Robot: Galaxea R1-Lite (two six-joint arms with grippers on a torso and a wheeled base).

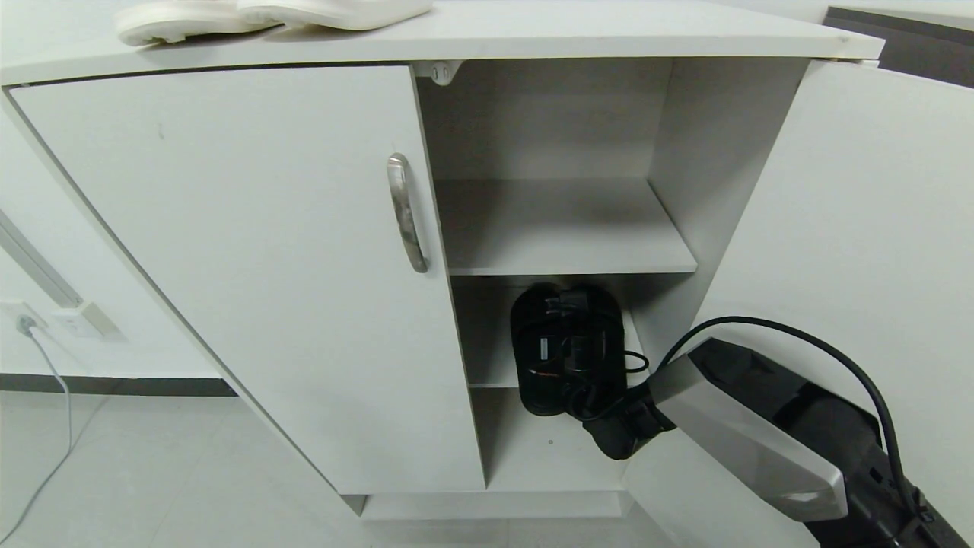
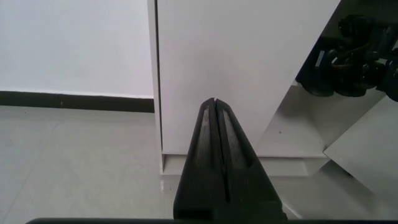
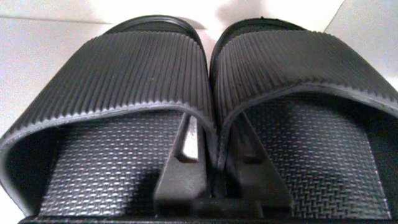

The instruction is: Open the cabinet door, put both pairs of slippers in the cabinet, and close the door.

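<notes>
while in right gripper (image 3: 213, 144), ribbed slippers (image 3: 143, 74)

white slippers (image 1: 266, 17) cropped at top, right gripper (image 3: 214, 165) half-hidden by black slippers (image 1: 559, 342)

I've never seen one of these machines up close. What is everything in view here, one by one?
cabinet: one, white, facing the robot
left door: one, white, closed
handle: one, silver, on the left door
right door: one, white, swung open
upper shelf: one, white, inside the open side
white slippers: one pair, on the cabinet's top
black slippers: one pair, below the upper shelf
wall socket: white, left of the cabinet
cable: one, grey, plugged in beside it
left gripper: black, shut, low before the left door
right gripper: black, pinching the black slippers together
</notes>
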